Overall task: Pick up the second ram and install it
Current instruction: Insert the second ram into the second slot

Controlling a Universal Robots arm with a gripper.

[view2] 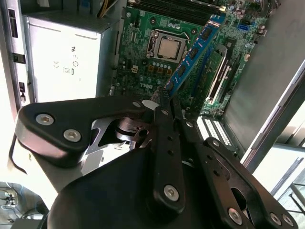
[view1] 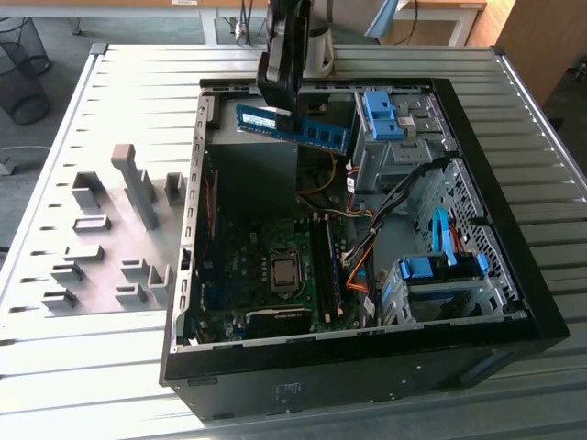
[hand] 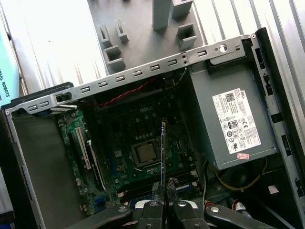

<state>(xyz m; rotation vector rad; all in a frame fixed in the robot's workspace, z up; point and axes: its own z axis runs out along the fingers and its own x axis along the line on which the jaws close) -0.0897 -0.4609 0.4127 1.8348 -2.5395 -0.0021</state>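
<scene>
Two fingers of the claw (view2: 164,98) pinch the second ram (view2: 193,52), holding it in the air over the open computer case (view1: 367,367). Beneath it lies the green motherboard (hand: 124,124), and beyond the case wall grey fixture blocks (hand: 162,12) stand on the table (view1: 92,367).

The gripper (hand: 164,206) pinches a ram (hand: 163,152), seen edge-on as a thin line over an open computer case (hand: 143,72). Below lies a green motherboard (hand: 112,174), its processor socket (hand: 145,152) just beside the ram's edge. A grey power supply (hand: 214,81) adjoins the board. Grey fixture blocks (hand: 114,55) stand outside the case.
</scene>
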